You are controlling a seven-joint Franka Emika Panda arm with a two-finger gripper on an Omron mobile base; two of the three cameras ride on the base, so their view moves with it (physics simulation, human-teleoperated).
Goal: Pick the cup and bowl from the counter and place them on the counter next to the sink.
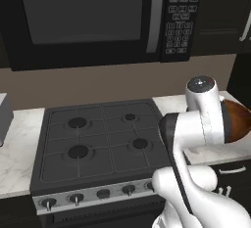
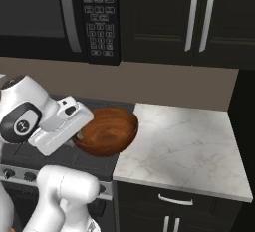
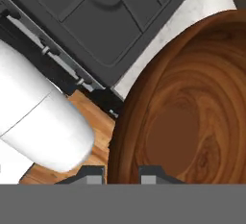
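The black stovetop (image 1: 95, 144) lies at the left, the marble bench (image 2: 184, 146) to its right. The gripper (image 3: 122, 172) has its fingers (image 3: 150, 174) nearly closed over the near rim of the reddish-brown bowl (image 2: 107, 131), which hangs lifted and tilted above the stove's right edge. This looks like the carry step; next, the bowl must travel to the bench beside the sink and be lowered level before release.

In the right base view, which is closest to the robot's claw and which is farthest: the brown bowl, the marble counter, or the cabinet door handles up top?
1. The bowl: right at the gripper, which is clamped on its rim, lifted over the stove's edge.
2. The counter: below and to the right of the bowl.
3. The cabinet handles: high on the upper right, farthest away.
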